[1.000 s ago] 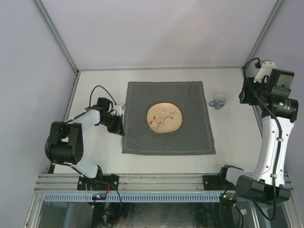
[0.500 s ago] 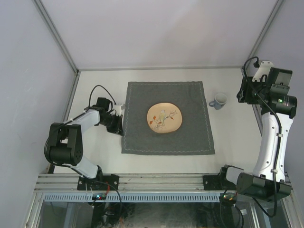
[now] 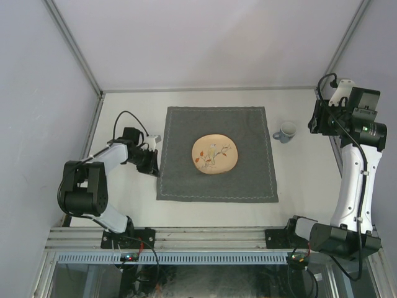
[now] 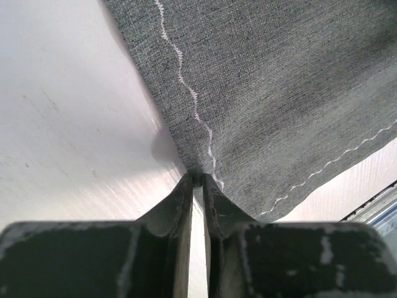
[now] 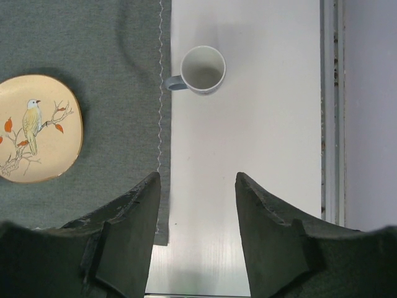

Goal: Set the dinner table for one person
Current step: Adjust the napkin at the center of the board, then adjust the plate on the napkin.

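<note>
Dinner table (image 3: 304, 180), off-white and rail-edged, directly beneath both grippers and running out past them on every side. On it, ahead of the left gripper (image 4: 197, 181), a dark grey stitched cloth (image 3: 217, 180). At the cloth's middle, a cream plate (image 3: 214, 154) painted with a bird on a twig.

Left arm folded low, elbow bent back toward its base, forearm reaching out almost flat along the table. Left fingers (image 4: 177, 208) pressed nearly together, pinching the cloth's nearest hem at their tips, a soft shadow on the table just beside the pinch.

Right arm standing tall, wrist high and tilted well off straight down. Right gripper (image 5: 196, 186) parted to a middling gap, holding nothing, hanging over bare table just beside the cloth's edge. Ahead of its fingers, well apart, a blue-grey mug (image 5: 203, 69), upright, handle toward the cloth. Plate off to that gripper's left, cut by the frame edge.

In the top view, right fingertips lost against the dark wrist, left fingertips hard to separate from the cloth's edge. How much hem sits between the left pads: cannot tell.
</note>
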Controlling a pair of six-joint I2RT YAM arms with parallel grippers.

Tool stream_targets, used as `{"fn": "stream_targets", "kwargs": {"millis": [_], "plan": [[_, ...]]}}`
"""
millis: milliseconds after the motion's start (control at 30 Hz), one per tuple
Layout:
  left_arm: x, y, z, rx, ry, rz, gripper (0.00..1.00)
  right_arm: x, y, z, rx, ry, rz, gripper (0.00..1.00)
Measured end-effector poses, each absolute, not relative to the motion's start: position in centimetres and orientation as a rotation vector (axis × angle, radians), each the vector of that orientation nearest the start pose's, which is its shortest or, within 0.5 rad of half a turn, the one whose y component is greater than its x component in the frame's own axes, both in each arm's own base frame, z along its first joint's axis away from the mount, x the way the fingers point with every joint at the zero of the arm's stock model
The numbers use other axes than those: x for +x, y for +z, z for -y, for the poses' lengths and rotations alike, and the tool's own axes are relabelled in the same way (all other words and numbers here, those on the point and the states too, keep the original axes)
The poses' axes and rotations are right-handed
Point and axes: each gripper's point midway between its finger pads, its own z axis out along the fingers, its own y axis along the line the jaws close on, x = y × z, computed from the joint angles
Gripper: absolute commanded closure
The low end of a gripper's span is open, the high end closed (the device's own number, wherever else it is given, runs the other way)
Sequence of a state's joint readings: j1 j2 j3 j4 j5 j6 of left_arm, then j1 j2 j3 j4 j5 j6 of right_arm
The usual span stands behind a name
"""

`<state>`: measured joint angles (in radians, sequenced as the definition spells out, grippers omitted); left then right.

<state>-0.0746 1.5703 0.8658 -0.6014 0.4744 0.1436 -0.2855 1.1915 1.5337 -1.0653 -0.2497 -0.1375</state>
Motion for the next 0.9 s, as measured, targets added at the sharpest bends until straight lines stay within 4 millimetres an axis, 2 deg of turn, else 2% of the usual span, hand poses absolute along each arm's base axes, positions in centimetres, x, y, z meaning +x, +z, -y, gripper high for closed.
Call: {"fn": "stream_targets", "kwargs": {"millis": [67,133,400,533,633,733,833,900], "plan": [[26.0,2.9,9.3,0.392,-0.659,-2.763,0.53,28.9,30.3,4.5,0.039,0.065,-2.271,0.48],[26.0,2.9,9.3,0.388,-0.664,-2.766,0.44,29.1,30.2,4.4,0.036,0.069,-2.274,0.48],[25.9,3.3,9.9,0.35,-0.717,-2.765,0.41,29.9,29.4,3.4,0.004,0.104,-2.299,0.45],[27.2,4.4,10.0,0.321,-0.692,-2.723,0.41,30.6,29.1,1.5,-0.057,0.158,-2.313,0.43],[29.2,6.9,9.4,0.307,-0.602,-2.621,0.4,32.5,28.7,-1.2,-0.156,0.225,-2.323,0.43],[32.0,11.3,8.4,0.3,-0.474,-2.455,0.39,35.2,27.4,-4.8,-0.282,0.33,-2.333,0.43],[34.0,16.1,6.7,0.267,-0.349,-2.288,0.38,37.6,24.2,-8.3,-0.385,0.471,-2.377,0.43],[34.6,18.1,5.1,0.223,-0.287,-2.22,0.38,39.0,21.6,-10.2,-0.436,0.566,-2.42,0.43]]}}
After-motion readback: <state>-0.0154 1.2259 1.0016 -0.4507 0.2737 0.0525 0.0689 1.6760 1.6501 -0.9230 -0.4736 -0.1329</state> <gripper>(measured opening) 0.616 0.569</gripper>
